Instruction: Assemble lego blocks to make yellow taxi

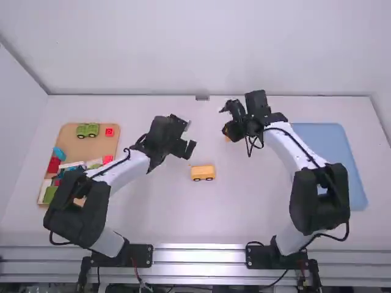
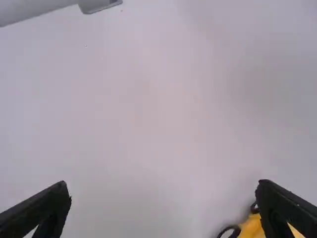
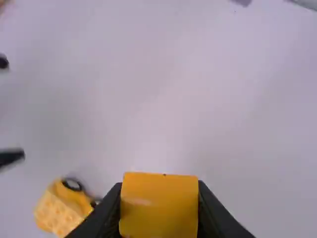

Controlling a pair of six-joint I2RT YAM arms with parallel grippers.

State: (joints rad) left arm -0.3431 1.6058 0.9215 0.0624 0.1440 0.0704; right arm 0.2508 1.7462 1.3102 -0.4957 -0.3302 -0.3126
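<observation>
Right gripper (image 3: 159, 192) pinching yellow block (image 3: 158, 210), at one o'clock from wheeled yellow base (image 1: 203, 173) in high view. Left gripper (image 2: 163, 185) spread, near eleven o'clock of base. I'd steady base with left, square block over studs (image 3: 58, 210), press straight down.

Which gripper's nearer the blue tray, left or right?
Right. The right gripper, closed on a yellow block, is left of the blue tray, level with its far part. The left gripper, open, is farther left, across more table.
</observation>
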